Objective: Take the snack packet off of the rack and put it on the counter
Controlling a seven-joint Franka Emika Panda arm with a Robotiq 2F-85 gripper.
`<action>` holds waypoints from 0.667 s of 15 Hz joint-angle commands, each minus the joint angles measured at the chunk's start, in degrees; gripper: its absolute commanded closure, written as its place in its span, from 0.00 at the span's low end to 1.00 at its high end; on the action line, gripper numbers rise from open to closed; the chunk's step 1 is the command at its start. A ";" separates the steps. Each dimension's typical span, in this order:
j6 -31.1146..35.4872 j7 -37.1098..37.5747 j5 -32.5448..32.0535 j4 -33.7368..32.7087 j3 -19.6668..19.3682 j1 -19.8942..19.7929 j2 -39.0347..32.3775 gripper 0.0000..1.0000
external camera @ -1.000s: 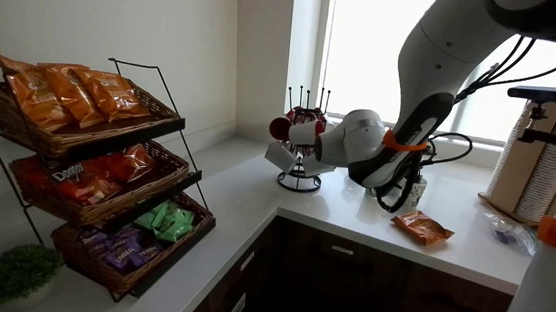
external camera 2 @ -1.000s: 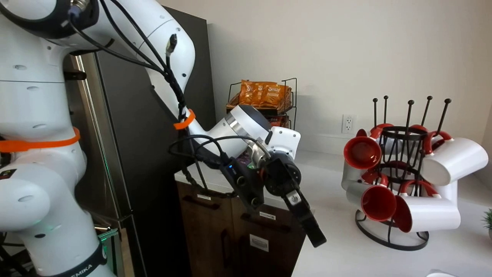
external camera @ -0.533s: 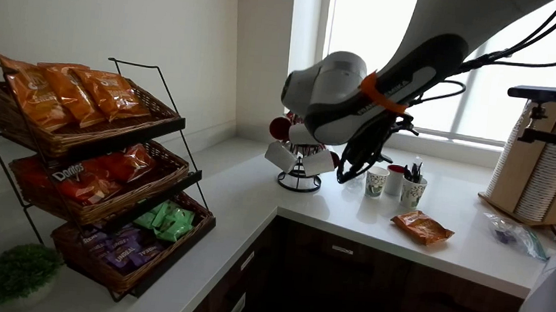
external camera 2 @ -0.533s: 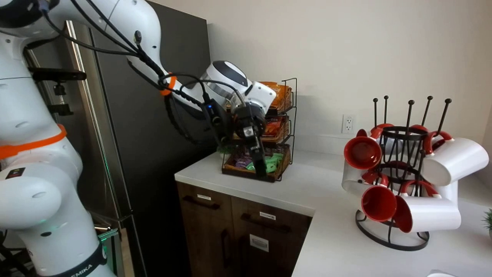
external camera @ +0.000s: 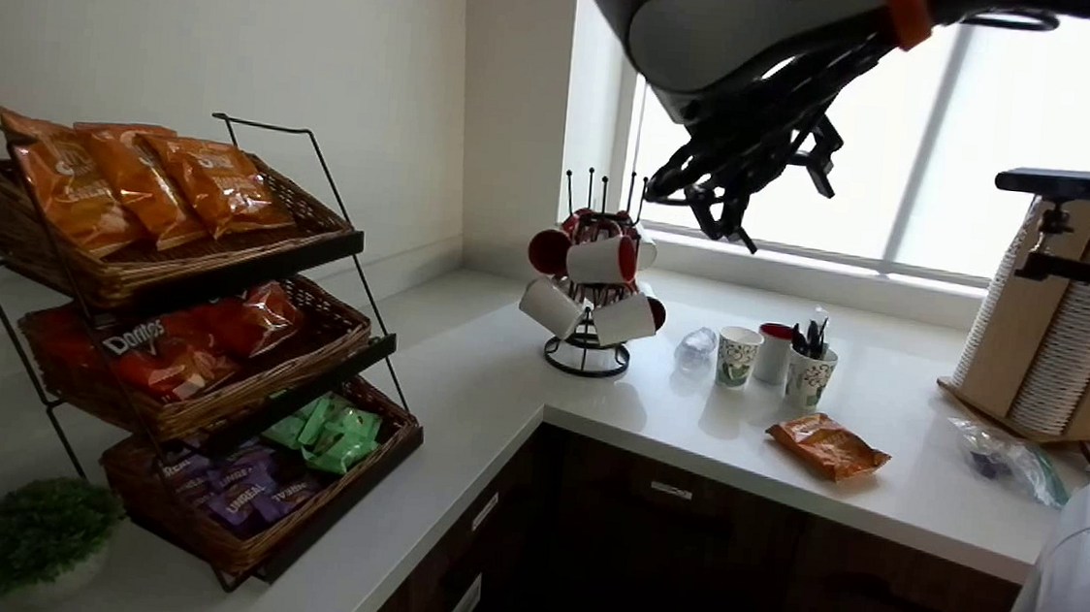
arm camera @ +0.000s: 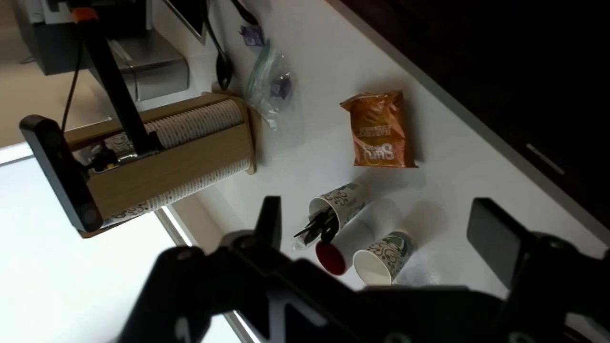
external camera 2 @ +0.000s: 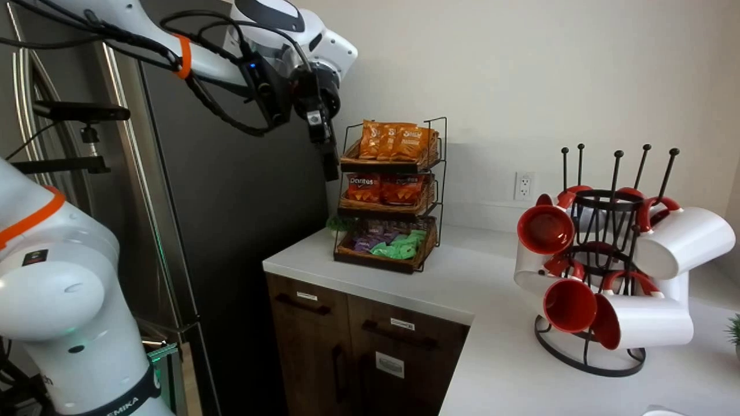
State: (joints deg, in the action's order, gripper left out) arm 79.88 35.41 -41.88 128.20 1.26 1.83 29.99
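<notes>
An orange snack packet [external camera: 829, 446] lies flat on the white counter [external camera: 471, 378], near its front edge. It also shows in the wrist view [arm camera: 379, 131], beyond the fingertips. Several like orange packets [external camera: 214, 188] stand in the top tray of the rack [external camera: 251, 273]; they also show in an exterior view [external camera 2: 409, 144]. My gripper [arm camera: 376, 212] is open, with nothing between its fingers. It is raised high above the counter, apart from the packet on it. In an exterior view the gripper [external camera 2: 330, 170] hangs in front of the dark fridge, fingers pointing down.
Paper cups [external camera: 737, 356] and a red-lined cup stand behind the packet. A mug tree [external camera: 591, 290] stands at the counter's corner. A wooden cup-lid holder [external camera: 1040, 316] and a clear plastic bag [external camera: 1009, 464] are at the right. A plant [external camera: 35, 538] stands beside the rack.
The arm and gripper have risen and pulled back, away from the counter, uncovering the cups and mug tree. The orange packet on the counter and the packets on the rack have not moved.
</notes>
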 commanded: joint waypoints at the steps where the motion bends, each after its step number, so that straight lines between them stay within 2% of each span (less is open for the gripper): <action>1: 2.46 -6.42 6.43 -1.13 -2.17 -0.51 6.43 0.00; 4: 5.58 -10.42 11.82 -3.80 -4.52 -1.74 7.15 0.00; 8: 15.64 -17.80 18.27 -3.59 -7.59 -2.62 6.83 0.00; 9: 13.06 -15.59 15.93 -3.73 -4.62 -5.18 7.00 0.00; 10: 14.67 -16.85 17.08 -3.73 -5.18 -5.33 6.79 0.00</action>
State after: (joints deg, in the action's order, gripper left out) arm 93.94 19.87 -26.24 124.48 -6.07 -0.23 37.03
